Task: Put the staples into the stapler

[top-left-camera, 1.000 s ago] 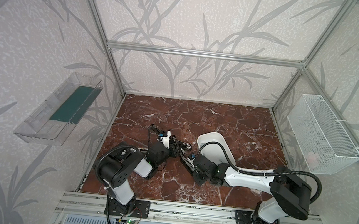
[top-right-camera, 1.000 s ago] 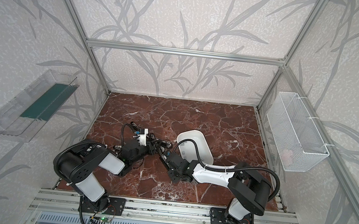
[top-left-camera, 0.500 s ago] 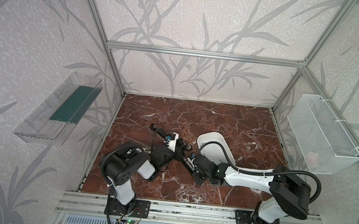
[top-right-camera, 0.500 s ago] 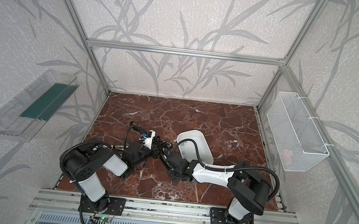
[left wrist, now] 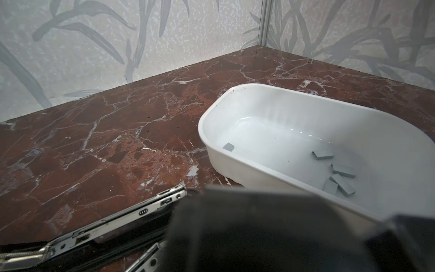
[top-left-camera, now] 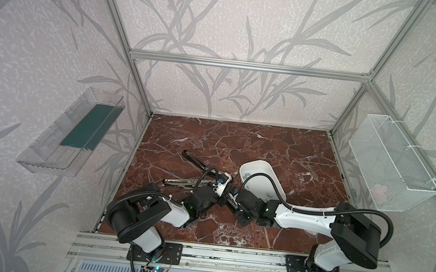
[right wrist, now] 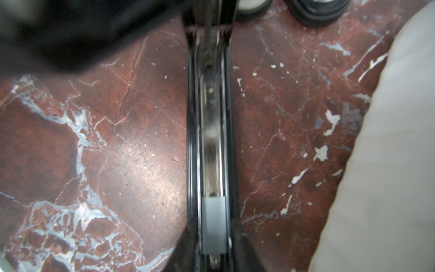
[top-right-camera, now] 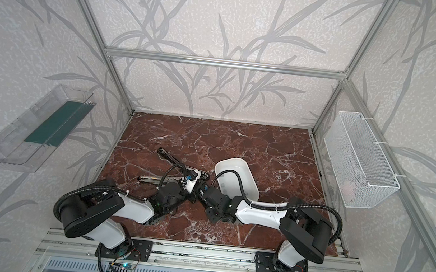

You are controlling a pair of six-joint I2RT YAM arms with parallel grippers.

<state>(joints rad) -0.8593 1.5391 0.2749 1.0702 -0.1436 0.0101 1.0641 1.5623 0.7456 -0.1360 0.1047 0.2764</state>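
The stapler (top-left-camera: 183, 182) lies opened out on the marble in both top views, its black arm (top-right-camera: 167, 156) pointing back left. In the right wrist view its open channel (right wrist: 211, 129) runs down the middle. One grey strip of staples (right wrist: 213, 226) lies in it between the parted fingers of my right gripper (right wrist: 213, 237), which straddle the rails. My left gripper (top-left-camera: 224, 193) is raised above the stapler beside the right gripper (top-left-camera: 234, 199). In the left wrist view it is a dark blur (left wrist: 235, 235), so what it pinches is hidden. More staples (left wrist: 341, 170) lie in the white tray (left wrist: 211, 150).
The white tray (top-left-camera: 263, 169) stands just right of the stapler, close to my right forearm. A clear bin (top-left-camera: 73, 132) hangs on the left wall and a white wire basket (top-left-camera: 390, 165) on the right wall. An aluminium rail (top-left-camera: 226, 256) runs along the front.
My left gripper has moved right along the stapler until it sits next to the right gripper, and it has closed. The right gripper's fingers have parted a little.
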